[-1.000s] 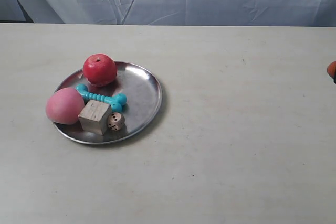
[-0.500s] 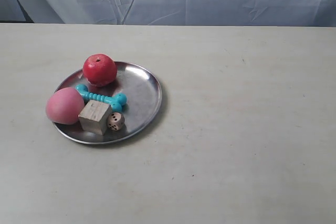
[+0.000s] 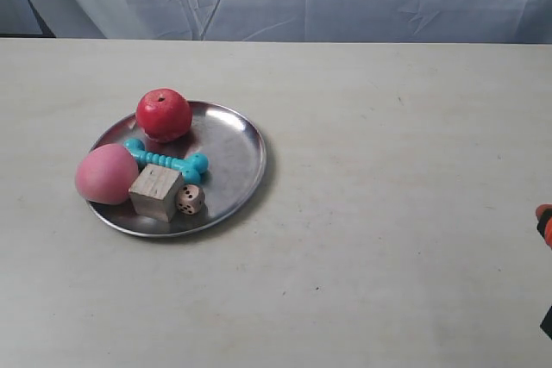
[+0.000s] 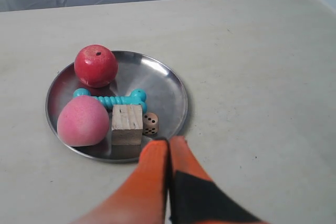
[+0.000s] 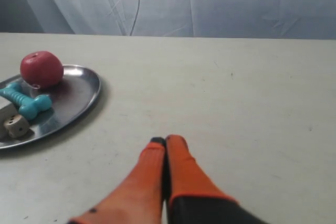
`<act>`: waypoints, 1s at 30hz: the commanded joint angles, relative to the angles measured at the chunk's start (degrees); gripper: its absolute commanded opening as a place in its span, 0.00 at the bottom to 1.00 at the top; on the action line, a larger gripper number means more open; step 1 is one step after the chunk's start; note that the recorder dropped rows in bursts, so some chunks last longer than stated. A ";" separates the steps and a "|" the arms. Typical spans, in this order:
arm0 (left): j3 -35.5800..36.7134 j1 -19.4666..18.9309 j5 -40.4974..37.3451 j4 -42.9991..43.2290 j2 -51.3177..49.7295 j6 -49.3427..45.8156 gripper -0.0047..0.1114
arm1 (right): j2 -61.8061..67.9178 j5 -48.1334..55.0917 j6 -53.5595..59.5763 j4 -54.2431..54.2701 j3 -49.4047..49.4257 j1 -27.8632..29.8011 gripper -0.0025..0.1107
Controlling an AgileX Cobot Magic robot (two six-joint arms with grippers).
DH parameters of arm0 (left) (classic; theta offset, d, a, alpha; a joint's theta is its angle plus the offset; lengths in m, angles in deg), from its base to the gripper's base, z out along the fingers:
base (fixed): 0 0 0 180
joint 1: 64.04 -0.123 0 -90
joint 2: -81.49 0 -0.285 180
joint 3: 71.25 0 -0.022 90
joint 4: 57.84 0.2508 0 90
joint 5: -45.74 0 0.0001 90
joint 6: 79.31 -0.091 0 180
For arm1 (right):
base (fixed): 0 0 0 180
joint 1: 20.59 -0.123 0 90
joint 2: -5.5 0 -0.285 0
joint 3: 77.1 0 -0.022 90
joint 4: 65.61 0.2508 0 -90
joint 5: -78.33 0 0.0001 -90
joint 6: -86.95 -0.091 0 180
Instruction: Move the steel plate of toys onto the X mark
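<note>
Left pincer and right pincer both pinched shut, empty; steel plate looks stiff and slick, toys loose, so grab the bare rim.

Worktop: you have one flat, off-white, matte surface that runs across all three views and ends in a straight far edge.
Surface marks: look for faint grey scuffs and a few tiny dark flecks. One dark speck sits nearer the exterior camera than the plate, about mid-width.
Resting on it: the steel plate, round and shiny, lies flat with its shallow rim up, in the exterior view's left half.
Contact: the plate's underside sits directly on the worktop. You can see a thin dark shadow hugging its near and right-hand rim in the exterior view.
</note>
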 commanded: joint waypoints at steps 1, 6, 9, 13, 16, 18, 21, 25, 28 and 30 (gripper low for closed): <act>0.27 0.31 0.18 -0.94 0.29 -0.17 0.04 | -0.33 0.80 0.07 -0.02 0.26 0.29 0.02; 0.27 0.31 0.27 -0.69 0.29 -0.17 0.04 | -0.33 0.78 -0.06 -0.02 0.26 0.29 0.02; 0.27 0.31 0.27 -0.69 0.29 -0.17 0.04 | -0.33 0.78 -0.06 -0.02 0.26 0.29 0.02; 0.27 0.31 0.27 -0.69 0.29 -0.17 0.04 | -0.33 0.78 -0.06 -0.02 0.26 0.29 0.02; 0.30 0.31 1.29 1.77 1.14 -1.45 0.04 | -0.33 0.78 -0.06 -0.02 0.26 0.29 0.02; 0.85 -0.32 7.23 2.50 2.76 -2.14 0.04 | -0.33 0.78 -0.06 -0.02 0.26 0.29 0.02; 5.08 -1.94 24.75 -2.09 8.03 -2.14 0.04 | -0.33 0.78 -0.06 -0.02 0.26 0.29 0.02; 13.95 -4.27 41.12 -6.85 15.58 -2.18 0.04 | -0.33 0.78 -0.06 -0.02 0.26 0.29 0.02; 20.68 -5.20 42.09 -6.39 18.09 -2.18 0.04 | -0.33 0.78 -0.06 -0.02 0.26 0.29 0.02; 25.53 -5.20 42.32 -6.26 18.53 -2.28 0.04 | -0.33 0.78 -0.06 -0.02 0.26 0.29 0.02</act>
